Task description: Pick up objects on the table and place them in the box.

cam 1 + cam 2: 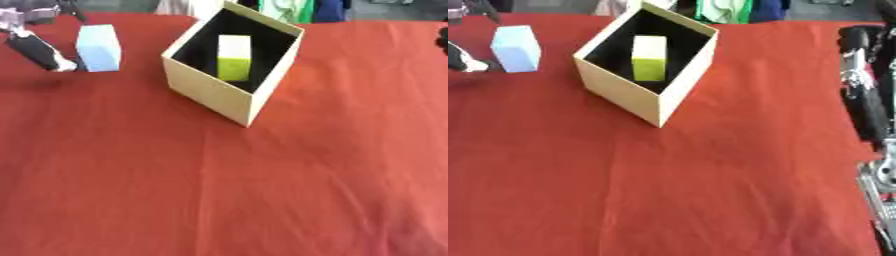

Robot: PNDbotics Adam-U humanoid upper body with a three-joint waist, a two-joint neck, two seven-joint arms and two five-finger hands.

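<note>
A beige box (pixel 210 90) with a dark inside stands tilted at the upper middle of the red cloth. A yellow-green block (pixel 234 57) stands upright inside it. Left of the box is a light blue block (pixel 98 47). My left hand (pixel 37 51) comes in from the upper left, one white-tipped finger at the block's lower left edge and other fingers reaching over its top. My right hand (pixel 866 95) rises along the right edge of the right eye view, fingers straight and pointing up, holding nothing.
The red cloth (pixel 219 190) covers the whole table and lies bare in front of the box. Clothing and dark shapes show past the far edge (pixel 289 9).
</note>
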